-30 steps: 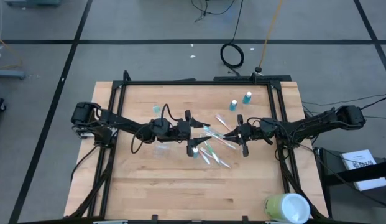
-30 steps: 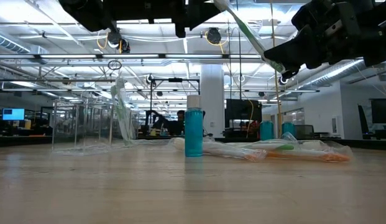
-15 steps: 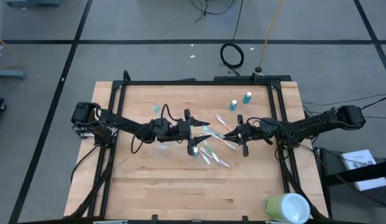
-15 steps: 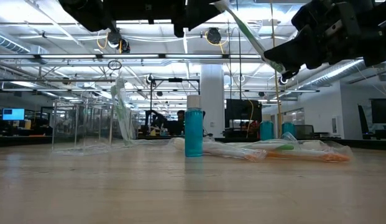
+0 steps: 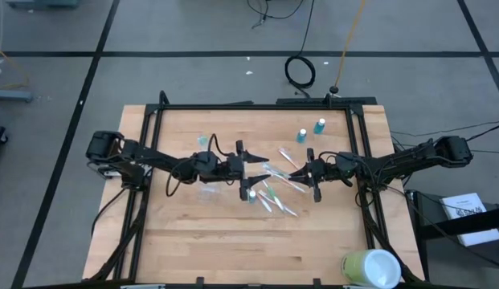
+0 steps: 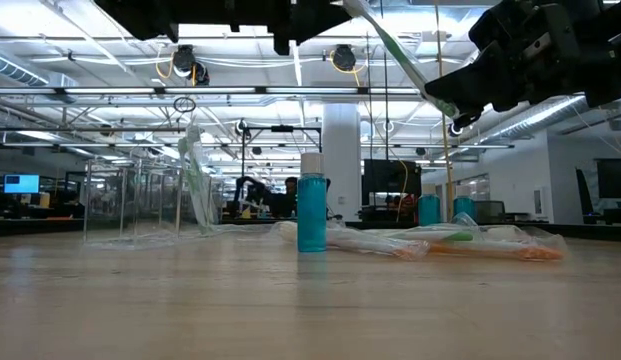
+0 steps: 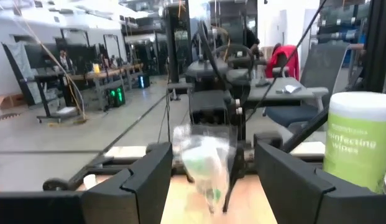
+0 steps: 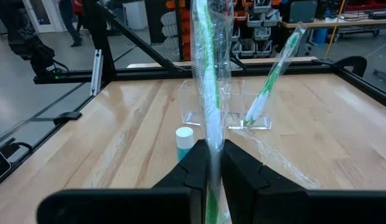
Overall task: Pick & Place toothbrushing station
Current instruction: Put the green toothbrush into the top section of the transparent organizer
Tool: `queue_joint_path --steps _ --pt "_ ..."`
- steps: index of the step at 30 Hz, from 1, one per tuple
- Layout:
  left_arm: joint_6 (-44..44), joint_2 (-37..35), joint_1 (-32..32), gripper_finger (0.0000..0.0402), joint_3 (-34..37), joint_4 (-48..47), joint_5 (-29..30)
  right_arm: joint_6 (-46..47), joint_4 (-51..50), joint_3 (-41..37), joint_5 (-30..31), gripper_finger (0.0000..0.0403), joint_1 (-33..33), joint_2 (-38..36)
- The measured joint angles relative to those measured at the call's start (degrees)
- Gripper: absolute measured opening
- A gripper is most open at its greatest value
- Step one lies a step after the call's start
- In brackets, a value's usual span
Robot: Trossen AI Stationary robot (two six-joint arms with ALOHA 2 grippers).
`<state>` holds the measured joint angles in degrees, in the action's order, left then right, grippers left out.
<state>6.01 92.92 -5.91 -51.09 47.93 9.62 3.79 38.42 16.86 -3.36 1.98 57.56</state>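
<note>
Right gripper is up off the surface, jaws pinched on a wrapped toothbrush; the wrapper runs straight out from between the jaws, and in the high view its far end reaches toward the left gripper. In the low view that brush slants down from the top of frame to the right jaws.

Left jaws are spread wide, raised near mid-surface, facing the right gripper. In the left wrist view a blurred clear-and-green shape sits in the gap between them; probably the tip of that same wrapped brush, and I can't tell whether it touches either jaw.

Clear cup stands on the surface ahead of the right jaws, beyond the held brush, with one toothbrush leaning in it. In the high view it's just beside the left arm, behind the left jaws.

One blue tube stands upright below and between the two sets of jaws. More wrapped brushes lie flat on the surface under the right gripper. Two more blue tubes stand close together toward the far edge.
</note>
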Motion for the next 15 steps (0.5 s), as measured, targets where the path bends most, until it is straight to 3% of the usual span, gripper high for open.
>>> queue_joint_path --steps 15 --pt "-1.44 -0.06 0.15 0.0231 0.00 0.01 -0.03 0.04 0.36 0.01 0.00 0.0022 0.02 0.00"
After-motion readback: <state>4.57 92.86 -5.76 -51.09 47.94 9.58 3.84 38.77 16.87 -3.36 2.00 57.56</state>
